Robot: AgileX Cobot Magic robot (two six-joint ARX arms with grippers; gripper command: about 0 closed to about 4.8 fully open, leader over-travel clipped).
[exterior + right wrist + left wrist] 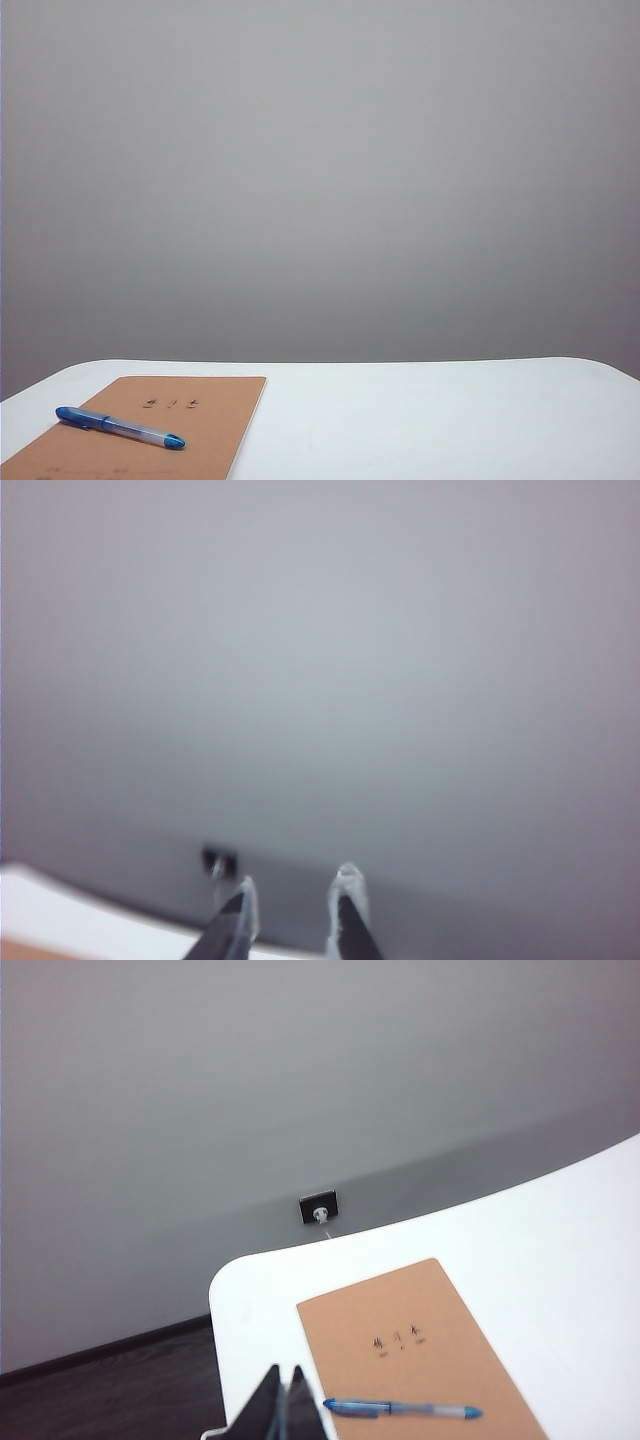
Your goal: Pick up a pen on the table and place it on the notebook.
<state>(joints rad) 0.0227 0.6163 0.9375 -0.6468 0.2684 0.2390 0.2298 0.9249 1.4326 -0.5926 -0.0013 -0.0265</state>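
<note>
Pen (120,427) lies on the notebook (215,410), job looks done; left gripper (285,1400) pinched closed and empty, right gripper (292,905) apart, holding nothing.

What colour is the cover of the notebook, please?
Plain tan-brown, with small dark characters; the notebook shows best in the left wrist view.

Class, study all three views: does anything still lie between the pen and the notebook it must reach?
Nothing visible does. The pen already lies on the notebook. The left gripper, shut, hangs above the table beside the notebook; the right gripper, slightly open and empty, points at the wall.
</note>
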